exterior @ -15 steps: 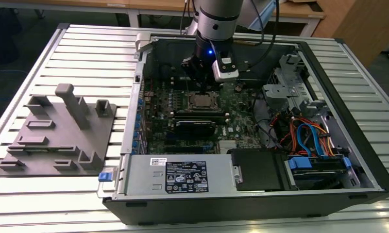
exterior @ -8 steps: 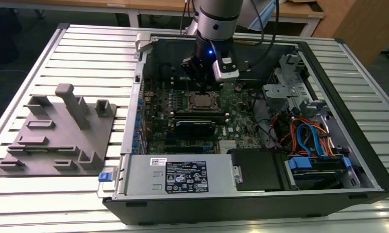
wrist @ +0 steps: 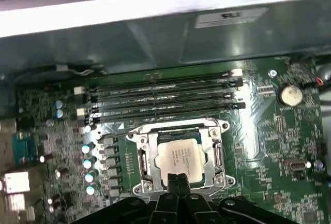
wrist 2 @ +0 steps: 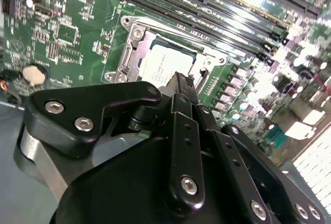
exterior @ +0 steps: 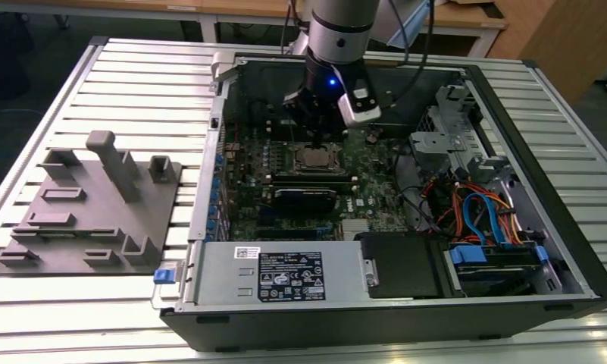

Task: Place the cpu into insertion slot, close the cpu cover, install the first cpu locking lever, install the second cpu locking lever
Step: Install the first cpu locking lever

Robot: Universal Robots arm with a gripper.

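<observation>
Exterior view, arm: one arm (exterior: 339, 45) reaches down into one open computer case (exterior: 545, 152) that lies on the slatted counter (exterior: 81, 318).
Exterior view, claw: one claw (exterior: 320, 144), with its tips low over the green board (exterior: 252, 189).
Exterior view, cpu: one cpu (exterior: 314, 158) with a silver top, directly under the claw's tips.
Exterior view, other things: one grey fixture plate (exterior: 81, 220) lies on the counter outside the case, well apart from the claw. One labelled box (exterior: 283, 274) sits inside the case, also well apart from it.
Second wrist view, claw: the two fingers (wrist 2: 178, 87) are pressed together with nothing between them. The tips end at the near edge of the cpu (wrist 2: 163, 62); whether they touch it I cannot tell.
Second wrist view, cpu cover: one cpu cover (wrist 2: 129, 53), a silver frame, lies flat around the chip just beyond the claw's tips.
Second wrist view, coin cell: one round coin cell (wrist 2: 33, 74), well off to one side of the claw.
First wrist view, claw: the claw (wrist: 178, 181) has its tips together at the chip's edge.
First wrist view, insertion slot: one insertion slot (wrist: 176, 130) holds the cpu, with the cover's frame around it, just ahead of the claw.
First wrist view, memory slots: four long dark memory slots (wrist: 165, 97) lie side by side, past the chip from the claw.
</observation>
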